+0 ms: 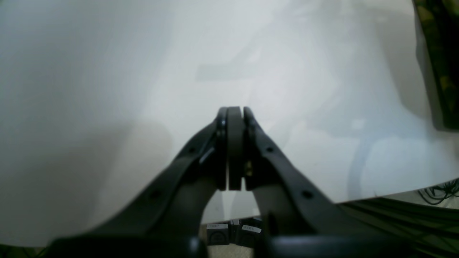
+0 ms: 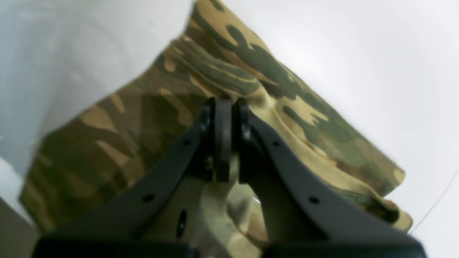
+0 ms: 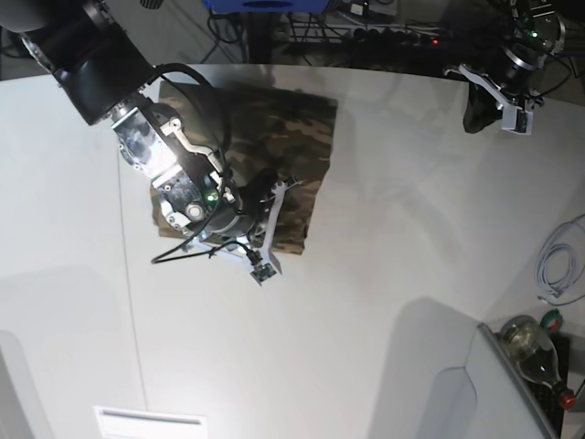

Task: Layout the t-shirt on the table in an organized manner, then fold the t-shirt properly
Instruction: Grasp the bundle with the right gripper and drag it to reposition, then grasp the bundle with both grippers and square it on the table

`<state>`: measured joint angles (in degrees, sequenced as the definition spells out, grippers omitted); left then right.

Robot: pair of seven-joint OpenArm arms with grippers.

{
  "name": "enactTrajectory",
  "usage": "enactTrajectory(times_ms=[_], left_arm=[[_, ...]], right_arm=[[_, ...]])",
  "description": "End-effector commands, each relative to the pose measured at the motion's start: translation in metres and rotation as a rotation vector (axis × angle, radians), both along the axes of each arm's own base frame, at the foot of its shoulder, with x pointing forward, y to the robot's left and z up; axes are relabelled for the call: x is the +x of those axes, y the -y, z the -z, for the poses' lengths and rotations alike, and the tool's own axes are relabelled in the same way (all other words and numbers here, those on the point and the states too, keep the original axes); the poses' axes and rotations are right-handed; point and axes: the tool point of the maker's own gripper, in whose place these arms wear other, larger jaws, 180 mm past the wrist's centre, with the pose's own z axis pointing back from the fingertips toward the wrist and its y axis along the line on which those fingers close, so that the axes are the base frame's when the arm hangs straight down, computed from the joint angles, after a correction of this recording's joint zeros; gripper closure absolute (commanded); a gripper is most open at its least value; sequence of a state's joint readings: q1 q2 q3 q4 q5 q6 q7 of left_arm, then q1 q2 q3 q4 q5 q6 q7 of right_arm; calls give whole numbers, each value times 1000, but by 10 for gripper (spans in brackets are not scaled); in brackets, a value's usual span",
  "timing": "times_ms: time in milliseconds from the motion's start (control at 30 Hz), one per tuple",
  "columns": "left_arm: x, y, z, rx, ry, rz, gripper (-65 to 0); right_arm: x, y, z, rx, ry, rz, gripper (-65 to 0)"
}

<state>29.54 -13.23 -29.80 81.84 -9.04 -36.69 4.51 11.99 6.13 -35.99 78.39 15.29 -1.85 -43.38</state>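
The camouflage t-shirt [image 3: 274, 137] lies folded into a rough rectangle on the white table [image 3: 411, 274], at the back left of the base view. My right gripper [image 3: 281, 189] is over the shirt's right part. In the right wrist view the right gripper [image 2: 223, 103] is shut, with its tips against a ridge of folds in the shirt [image 2: 287, 93]; I cannot tell whether cloth is pinched. My left gripper [image 3: 473, 119] hangs at the far right, well away from the shirt. The left wrist view shows the left gripper [image 1: 235, 109] shut and empty over the bare table [image 1: 107, 71]. A dark camouflage strip [image 1: 439, 64] shows at the right edge.
A bottle [image 3: 528, 343] and a grey box stand at the front right corner. A white cable [image 3: 558, 265] lies at the right edge. Cables and a power strip [image 3: 393, 37] run behind the table. A white plate [image 3: 151, 422] sits at the front left.
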Motion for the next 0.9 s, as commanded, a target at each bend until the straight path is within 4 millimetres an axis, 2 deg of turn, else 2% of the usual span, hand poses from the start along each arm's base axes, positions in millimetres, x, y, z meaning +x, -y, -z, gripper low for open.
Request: enactTrajectory(times_ms=[0,167,267,400,500,600,767,867], left_arm=[[4,-3,-9,2,33,7,0],[6,1,-10,0,38,19,0],[16,8,-24,2,79,39,0],[53,51,-56,-22,203,140,0],[83,95,-69,-73,272,233,0],[105,134,-65,-88,234,337,0],[127,178,-70,-80,213,466,0],[126,200,-71,-96,216,525,0]], right_arm=[[15,-4,-13,25,56,2,-12],[16,0,-8,21,58,10,-14],[16,5,3,9,45,20,-14],[14,8,8,6,42,25,-14],[13,7,7,11,46,23,-14],[9,0,0,36,62,15,-14],[13,7,-19,54,117,56,-12],[16,10,-20,50,123,80,-12]])
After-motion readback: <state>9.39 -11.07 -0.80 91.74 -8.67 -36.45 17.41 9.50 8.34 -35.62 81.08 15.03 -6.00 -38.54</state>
